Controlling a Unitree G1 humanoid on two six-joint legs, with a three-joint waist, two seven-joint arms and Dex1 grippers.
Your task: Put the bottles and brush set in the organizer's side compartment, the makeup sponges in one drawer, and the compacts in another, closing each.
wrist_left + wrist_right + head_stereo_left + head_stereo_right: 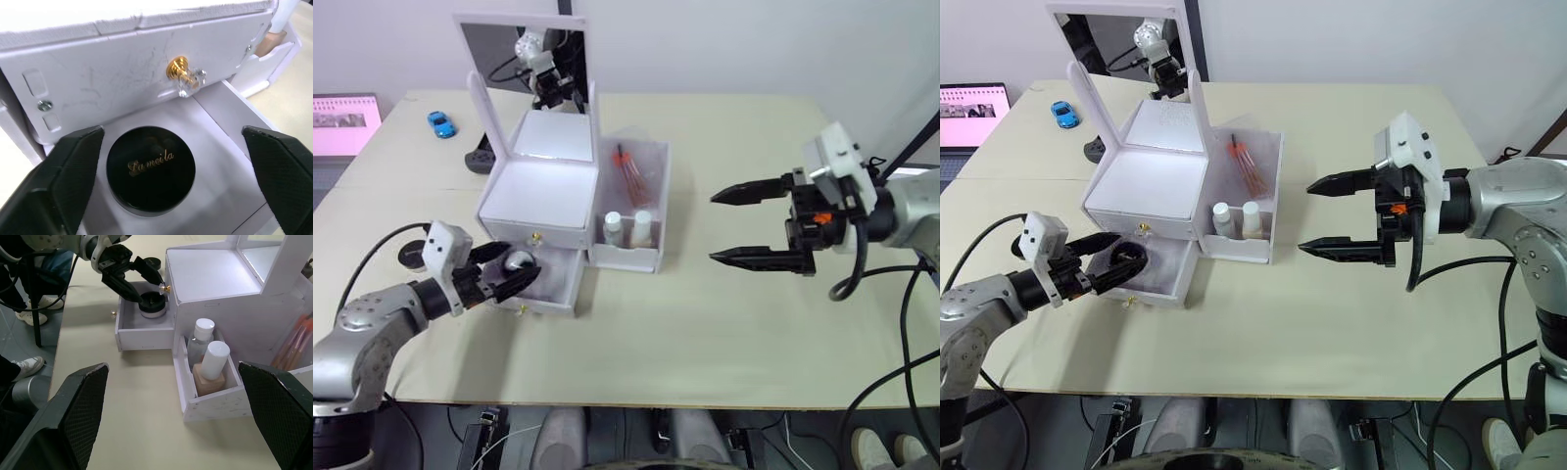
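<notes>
White organizer (540,211) stands on a pale beige table (724,323), mirror lid raised at its back. Head views: lower drawer (548,284) pulled out toward the robot; upper drawer front shut, small gold knob (536,237) on it. Side compartment (631,211) on the organizer's right holds two white-capped bottles (628,228) at the front and a brush set (628,168) with red handles behind them. Left gripper (504,274) sits at the open drawer, fingers spread to either side of a round compact (518,261), not pressing it. Right gripper (744,225) hovers over bare table to the right of the organizer, fingers wide apart, holding nothing. A small blue toy car (440,123) lies at the far left of the table.

Left wrist view: black compact (150,169) lies flat on the drawer floor, lid reading "Lameila" in gold script. Both black fingers (63,171) stand clear of its edge. Gold-and-crystal knob (183,76) of the upper drawer just above.

Right wrist view: the two bottles (208,357) upright in the front of the side compartment, one clear, one with beige contents. Pink brush handles (293,345) behind a divider. The left gripper (134,276) straddles the compact (152,303) in the open drawer (144,330).
</notes>
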